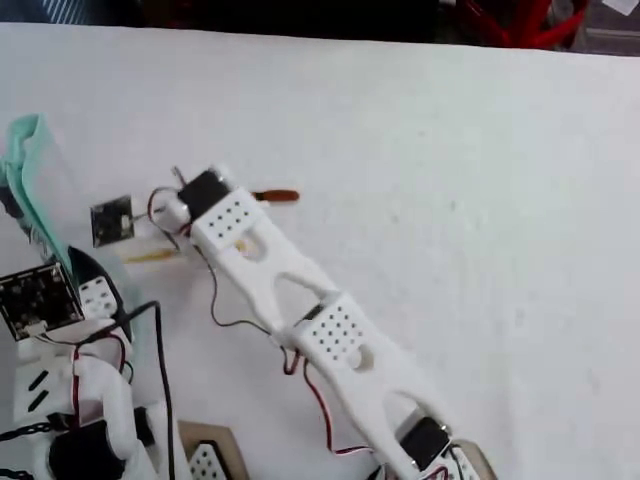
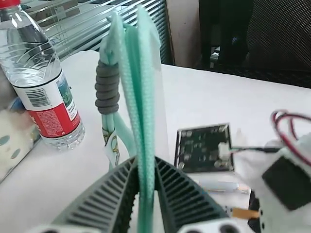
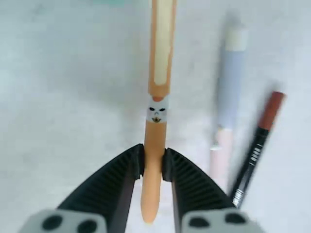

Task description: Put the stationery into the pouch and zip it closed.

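Observation:
My left gripper [image 2: 146, 167] is shut on the mint green pouch [image 2: 141, 97], which stands upright from its jaws; a grey coiled cord [image 2: 107, 87] hangs on the pouch's side. In the high view the pouch [image 1: 30, 165] is at the table's left edge. My right gripper [image 3: 153, 155] is shut on an orange pen [image 3: 158, 73] with a small face print, held just over the table. The same pen [image 1: 150, 257] pokes out toward the pouch. A pale blue-and-pink pen [image 3: 228, 92] and a brown-red pen [image 3: 260, 136] lie on the table beside it.
A water bottle [image 2: 41, 92] with a red label stands behind the pouch. The right arm [image 1: 320, 320] stretches diagonally from the front edge to the left middle. The brown-red pen [image 1: 275, 196] lies just beyond its wrist. White table [image 1: 480, 200] spreads to the right.

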You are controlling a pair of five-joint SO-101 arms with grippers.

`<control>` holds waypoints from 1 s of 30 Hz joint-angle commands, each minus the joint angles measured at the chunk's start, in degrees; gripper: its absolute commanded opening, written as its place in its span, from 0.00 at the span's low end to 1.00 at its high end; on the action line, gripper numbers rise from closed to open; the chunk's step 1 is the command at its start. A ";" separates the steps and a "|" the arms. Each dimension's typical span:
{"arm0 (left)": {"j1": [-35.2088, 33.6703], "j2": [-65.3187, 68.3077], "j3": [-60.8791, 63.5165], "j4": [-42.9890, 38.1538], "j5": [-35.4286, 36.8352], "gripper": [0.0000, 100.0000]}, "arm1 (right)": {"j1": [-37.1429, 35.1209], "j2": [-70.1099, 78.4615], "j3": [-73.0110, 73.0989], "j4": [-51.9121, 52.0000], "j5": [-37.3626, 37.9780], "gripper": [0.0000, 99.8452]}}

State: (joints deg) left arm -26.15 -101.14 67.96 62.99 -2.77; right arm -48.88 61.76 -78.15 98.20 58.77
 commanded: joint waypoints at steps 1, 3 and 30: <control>1.01 0.31 -0.35 -0.53 0.62 0.02 | 1.36 -9.89 -2.99 0.40 -0.70 0.02; 1.01 0.31 -0.44 -0.53 0.62 0.02 | 1.63 -12.79 -2.90 0.40 -0.79 0.02; 34.33 0.66 -18.64 -6.24 0.53 0.02 | 24.75 -67.91 14.33 0.40 -21.10 0.02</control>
State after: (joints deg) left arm -0.13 -101.05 51.96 60.88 -2.59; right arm -29.19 2.59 -68.75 98.55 38.64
